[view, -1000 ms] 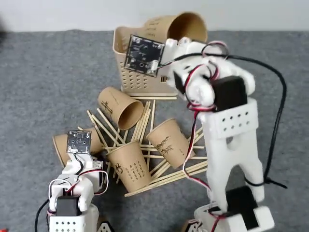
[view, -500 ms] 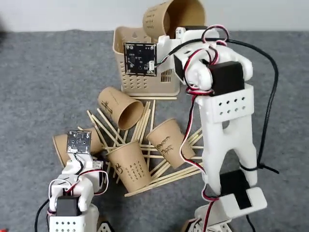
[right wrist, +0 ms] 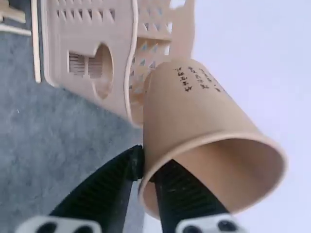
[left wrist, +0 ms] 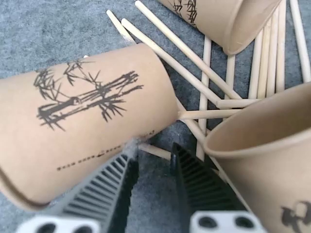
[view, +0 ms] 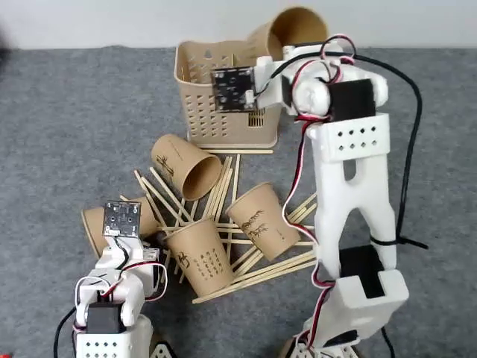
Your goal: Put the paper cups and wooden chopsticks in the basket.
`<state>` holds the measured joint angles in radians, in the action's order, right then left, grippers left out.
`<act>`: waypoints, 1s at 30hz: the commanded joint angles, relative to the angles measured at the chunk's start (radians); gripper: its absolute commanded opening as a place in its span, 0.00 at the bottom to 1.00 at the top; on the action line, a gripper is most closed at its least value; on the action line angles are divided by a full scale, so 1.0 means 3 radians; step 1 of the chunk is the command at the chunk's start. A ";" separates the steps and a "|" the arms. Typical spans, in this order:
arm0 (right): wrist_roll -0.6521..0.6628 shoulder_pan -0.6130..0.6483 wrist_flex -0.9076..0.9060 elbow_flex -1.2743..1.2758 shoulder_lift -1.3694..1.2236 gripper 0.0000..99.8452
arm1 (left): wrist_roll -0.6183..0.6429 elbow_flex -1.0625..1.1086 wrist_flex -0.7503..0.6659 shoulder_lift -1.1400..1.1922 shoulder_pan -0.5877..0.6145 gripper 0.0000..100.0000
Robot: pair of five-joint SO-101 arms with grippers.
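Paper cups and wooden chopsticks, taken left to right across the table.

Near left: lying cup on its side, long axis roughly left-right, hard against the outer face of one finger of the left tool. Tool narrowly parted, nothing between the jaws.

Middle: wooden chopsticks scattered flat, pointing in many directions. Three more cups tipped over among them, none in the basket yet.

Far middle: basket upright, opening facing up.

Far right: held cup pinched at its rim by the right tool, one finger inside the mouth, one outside. Raised off the table, tilted, base toward the basket's far right corner, mouth up and to the right.

Probably calls for a short carry leftward and nearer, over the opening, before letting go; likely to fall outside the right wall otherwise.
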<state>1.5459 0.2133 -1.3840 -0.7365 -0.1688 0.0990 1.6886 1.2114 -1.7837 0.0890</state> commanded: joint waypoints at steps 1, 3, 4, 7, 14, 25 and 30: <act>0.0261 -0.0049 0.0105 -0.0159 0.0033 0.01 | -0.0015 -0.0013 0.0010 0.0000 0.0010 0.11; 0.0440 -0.0043 0.0182 -0.0159 0.0033 0.01 | -0.0015 -0.0013 0.0010 0.0000 0.0010 0.11; 0.0471 -0.0033 0.0222 -0.0159 0.0033 0.01 | -0.0015 -0.0013 0.0010 0.0000 0.0010 0.11; 0.0481 -0.0023 0.0253 -0.0159 0.0028 0.01 | -0.0015 -0.0013 0.0010 0.0000 0.0010 0.11; 0.0465 -0.0023 0.0054 -0.0143 0.0023 0.01 | -0.0015 -0.0013 0.0010 0.0000 0.0010 0.11; 0.0215 0.0033 0.0038 -0.0153 -0.0151 0.01 | -0.0015 -0.0013 0.0010 0.0000 0.0010 0.11; 0.0215 0.0033 0.0038 -0.0153 -0.0151 0.10 | -0.0015 -0.0013 0.0010 0.0000 0.0010 0.11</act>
<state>1.6241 0.2209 -1.3686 -0.7365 -0.2286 0.0990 1.6886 1.2114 -1.7837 0.0890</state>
